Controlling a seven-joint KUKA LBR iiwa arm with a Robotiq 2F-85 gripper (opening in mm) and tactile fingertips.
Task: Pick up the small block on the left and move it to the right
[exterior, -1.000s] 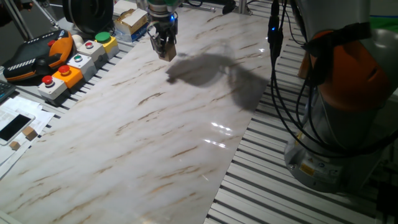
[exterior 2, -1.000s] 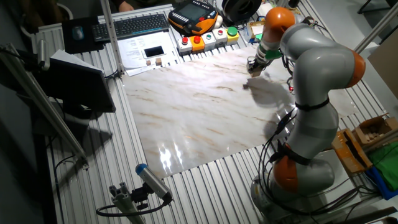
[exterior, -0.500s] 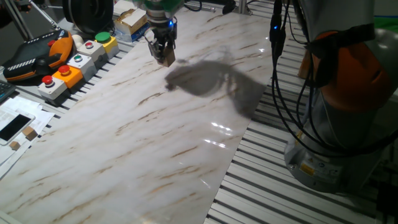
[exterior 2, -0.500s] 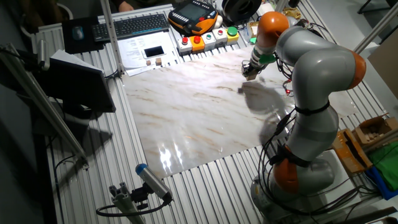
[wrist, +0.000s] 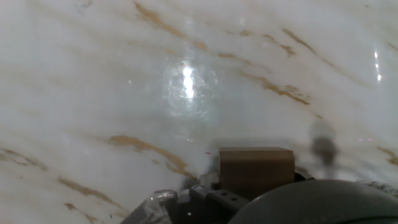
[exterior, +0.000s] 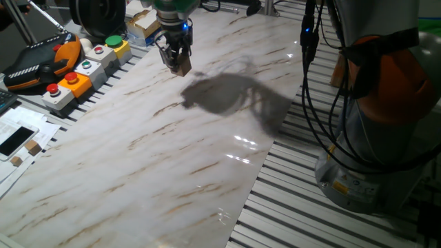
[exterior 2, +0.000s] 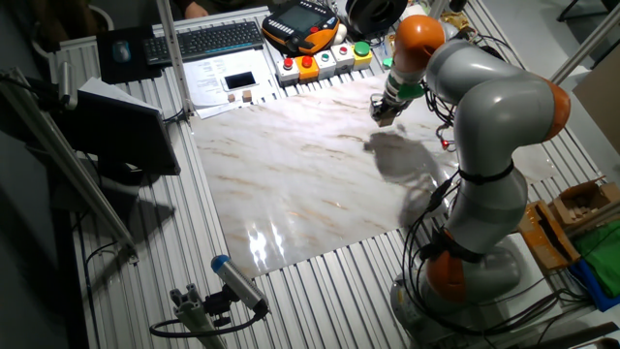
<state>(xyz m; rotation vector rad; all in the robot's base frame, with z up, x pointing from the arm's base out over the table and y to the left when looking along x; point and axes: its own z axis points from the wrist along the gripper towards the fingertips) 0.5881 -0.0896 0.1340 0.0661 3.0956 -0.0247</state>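
My gripper (exterior: 180, 67) is shut on the small block (exterior: 182, 67), a plain light-tan wooden cube, and holds it a little above the marble tabletop (exterior: 158, 151) near its far edge. In the other fixed view the gripper (exterior 2: 382, 114) hangs below the orange wrist, close to the button boxes. In the hand view the block (wrist: 255, 170) shows as a tan face at the bottom centre, held between the fingers, with the marble surface beyond it.
Button boxes (exterior: 86, 65) with red, green and orange buttons line the table's far left edge. An orange teach pendant (exterior: 38, 62) lies beside them. A phone on papers (exterior: 15, 141) and a tinier tan cube (exterior: 31, 147) sit at the left. The robot base (exterior: 375, 138) stands at the right.
My gripper has moved with the block away from the far edge of the table and slightly left. Its shadow on the marble shifted with it.
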